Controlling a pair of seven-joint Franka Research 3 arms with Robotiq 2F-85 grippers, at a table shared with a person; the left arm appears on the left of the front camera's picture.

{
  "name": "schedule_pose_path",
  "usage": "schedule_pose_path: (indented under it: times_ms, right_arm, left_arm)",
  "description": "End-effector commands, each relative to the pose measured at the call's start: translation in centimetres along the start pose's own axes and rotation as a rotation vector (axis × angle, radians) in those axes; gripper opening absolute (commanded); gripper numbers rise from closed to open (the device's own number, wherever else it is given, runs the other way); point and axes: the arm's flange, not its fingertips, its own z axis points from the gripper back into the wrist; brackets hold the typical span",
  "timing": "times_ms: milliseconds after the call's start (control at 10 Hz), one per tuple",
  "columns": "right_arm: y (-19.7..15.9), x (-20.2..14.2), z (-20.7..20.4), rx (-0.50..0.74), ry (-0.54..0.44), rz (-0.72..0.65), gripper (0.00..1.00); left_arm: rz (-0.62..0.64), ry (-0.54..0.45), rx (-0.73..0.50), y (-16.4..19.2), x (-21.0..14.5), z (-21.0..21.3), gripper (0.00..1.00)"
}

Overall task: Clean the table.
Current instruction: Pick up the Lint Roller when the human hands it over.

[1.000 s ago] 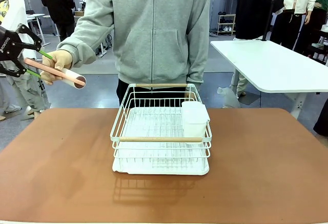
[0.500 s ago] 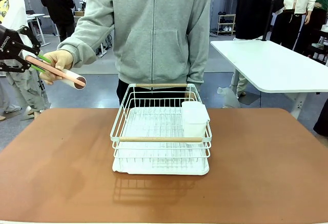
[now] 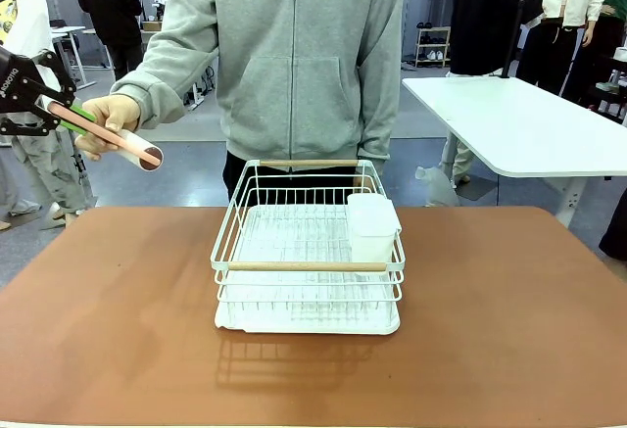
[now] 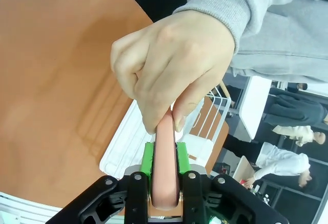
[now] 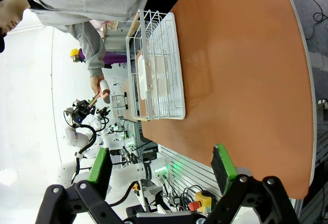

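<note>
In the front view, your left gripper (image 3: 73, 118) is raised well above the table (image 3: 118, 301), toward its far left. Its jaws are clenched on the pink handle of a lint roller (image 3: 137, 147), which the person's hand (image 3: 113, 119) also grips. The table's reddish-brown top is smooth and matte, with a white dish rack (image 3: 306, 252) at its middle.

In the left wrist view, the green pads (image 4: 147, 157) pinch the handle from both sides. The person's fingers sit just beyond them, with the table below.

In the right wrist view, your right gripper (image 5: 161, 165) has its jaws released and spread wide, and the table lies well ahead of them.
</note>
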Motion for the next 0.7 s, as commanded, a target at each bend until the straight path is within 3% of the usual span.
schedule_pose_path:
  times_ms: [0, 600]
  right_arm:
    - [0.58, -0.10, 0.24, -0.012, 0.000, -0.013, 1.00]
    - [0.58, -0.10, 0.24, -0.012, 0.000, -0.013, 1.00]
  left_arm:
    - [-0.033, -0.028, -0.006, 0.09, -0.01, -0.25, 0.02]
    - [-0.007, -0.003, -0.001, -0.05, -0.01, -0.02, 0.00]
